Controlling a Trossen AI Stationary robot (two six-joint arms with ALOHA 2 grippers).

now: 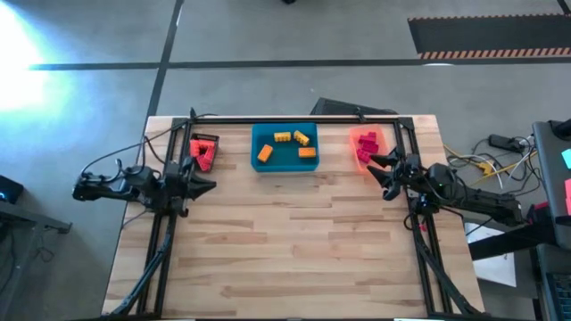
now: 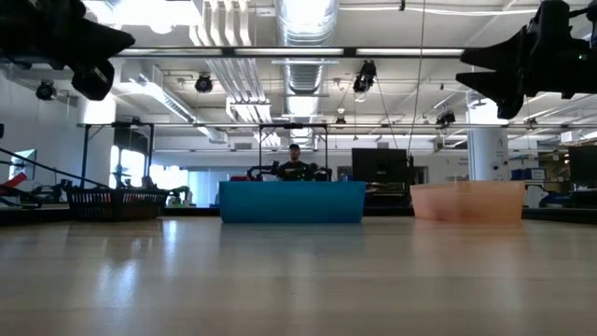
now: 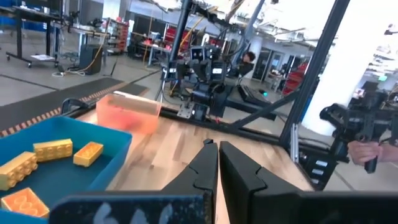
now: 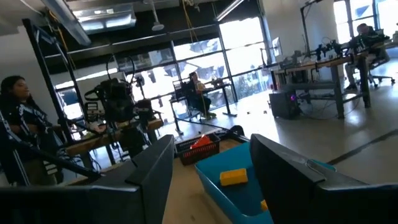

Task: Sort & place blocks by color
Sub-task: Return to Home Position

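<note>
Several yellow-orange blocks (image 1: 294,143) lie in the blue tray (image 1: 268,165). Red blocks (image 1: 205,153) sit in the black basket (image 1: 203,139), and pink-magenta blocks (image 1: 364,147) in the translucent orange tray (image 1: 375,134). My left gripper (image 1: 212,185) hovers shut, just near of the black basket, holding nothing; its wrist view shows the fingers (image 3: 217,144) together. My right gripper (image 1: 373,168) hovers half open and empty, just near of the orange tray, with its fingers (image 4: 211,142) partly apart. Both arms hang high above the table in the low view.
The three trays stand in a row along the table's far edge; bare wood (image 1: 294,241) spreads over the middle and near part. A black frame (image 1: 294,119) runs along the far edge and both sides. A person (image 4: 15,118) and workbenches show in the room beyond.
</note>
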